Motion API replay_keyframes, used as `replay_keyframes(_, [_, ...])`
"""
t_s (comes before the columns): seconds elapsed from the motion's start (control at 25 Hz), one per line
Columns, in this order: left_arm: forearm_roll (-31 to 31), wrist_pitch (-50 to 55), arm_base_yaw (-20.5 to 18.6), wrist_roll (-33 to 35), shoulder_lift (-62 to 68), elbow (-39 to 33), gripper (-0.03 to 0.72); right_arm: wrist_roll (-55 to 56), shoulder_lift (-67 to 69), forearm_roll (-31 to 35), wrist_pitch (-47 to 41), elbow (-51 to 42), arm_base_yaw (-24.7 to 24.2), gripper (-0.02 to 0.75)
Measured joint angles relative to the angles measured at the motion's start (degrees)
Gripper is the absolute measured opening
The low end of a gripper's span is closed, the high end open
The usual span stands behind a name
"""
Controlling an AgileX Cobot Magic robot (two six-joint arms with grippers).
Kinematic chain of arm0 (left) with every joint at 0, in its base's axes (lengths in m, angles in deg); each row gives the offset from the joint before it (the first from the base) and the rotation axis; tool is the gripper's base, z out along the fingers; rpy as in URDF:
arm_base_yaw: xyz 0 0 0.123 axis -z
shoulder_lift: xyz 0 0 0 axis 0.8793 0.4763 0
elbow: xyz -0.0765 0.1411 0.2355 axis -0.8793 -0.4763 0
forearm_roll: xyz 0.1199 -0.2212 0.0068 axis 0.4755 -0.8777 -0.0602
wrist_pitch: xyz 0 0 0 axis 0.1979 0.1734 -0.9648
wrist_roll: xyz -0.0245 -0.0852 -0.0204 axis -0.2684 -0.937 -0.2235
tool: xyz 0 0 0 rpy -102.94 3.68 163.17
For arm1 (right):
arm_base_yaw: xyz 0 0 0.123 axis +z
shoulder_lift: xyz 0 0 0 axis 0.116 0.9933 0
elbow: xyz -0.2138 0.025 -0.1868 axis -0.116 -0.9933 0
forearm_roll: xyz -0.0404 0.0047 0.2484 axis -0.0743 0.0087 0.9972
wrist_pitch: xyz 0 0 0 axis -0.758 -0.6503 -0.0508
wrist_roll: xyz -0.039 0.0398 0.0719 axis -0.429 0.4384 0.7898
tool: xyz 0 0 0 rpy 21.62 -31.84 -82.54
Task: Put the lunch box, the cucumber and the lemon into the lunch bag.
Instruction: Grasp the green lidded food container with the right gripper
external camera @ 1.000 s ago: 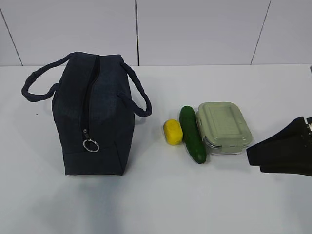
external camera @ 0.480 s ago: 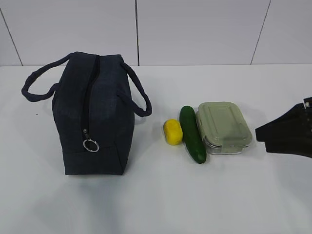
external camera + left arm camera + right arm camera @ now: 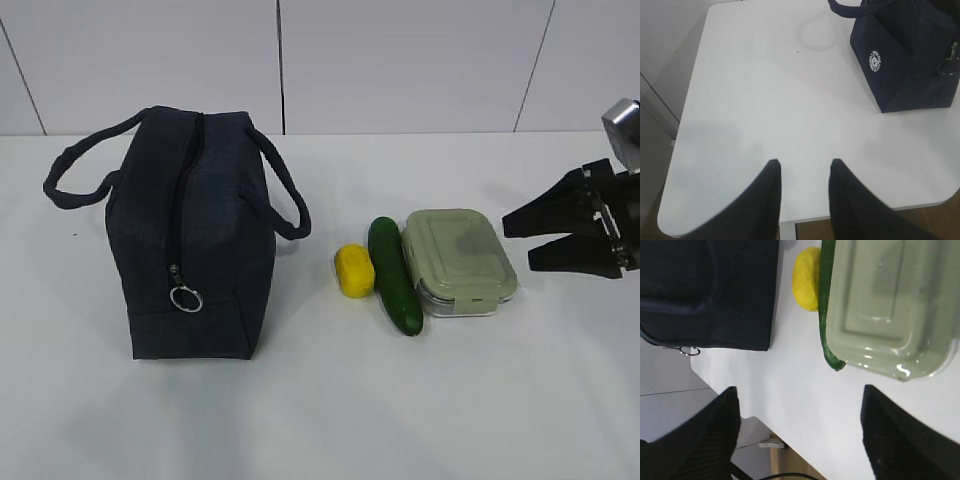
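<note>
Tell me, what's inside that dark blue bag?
Nothing can be seen inside: the lunch bag is zipped shut. The lemon, cucumber and lunch box lie outside on the table.

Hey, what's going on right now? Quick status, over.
Both grippers open and empty: right gripper beside the lunch box, left gripper over bare table. Lunch bag zipped shut. Nothing packed.

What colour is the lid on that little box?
The lunch box lid is pale sage green, clearest in the exterior view.
</note>
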Motion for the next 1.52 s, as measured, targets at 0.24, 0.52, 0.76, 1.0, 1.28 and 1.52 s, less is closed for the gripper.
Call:
replay_keyframes(0.24, [0.00,0.00,0.00,0.00,0.00,0.00,0.235,-3.43,0.84,-0.11,0.00,2.92,0.00,0.611])
replay_keyframes(0.52, [0.00,0.00,0.00,0.00,0.00,0.00,0.235,-4.80,0.84,-1.54,0.00,3.86,0.00,0.610])
replay_keyframes(0.76, [0.00,0.00,0.00,0.00,0.00,0.00,0.235,-3.94,0.89,-2.76,0.00,3.86,0.00,0.602])
replay_keyframes(1.0, [0.00,0.00,0.00,0.00,0.00,0.00,0.235,-3.71,1.29,-5.29,-0.11,3.99,0.00,0.601])
replay_keyframes(1.28, [0.00,0.00,0.00,0.00,0.00,0.00,0.235,-3.15,6.54,-6.46,-0.11,6.49,0.00,0.601])
replay_keyframes(1.52, [0.00,0.00,0.00,0.00,0.00,0.00,0.235,-3.03,11.62,-6.54,-0.11,10.83,0.00,0.601])
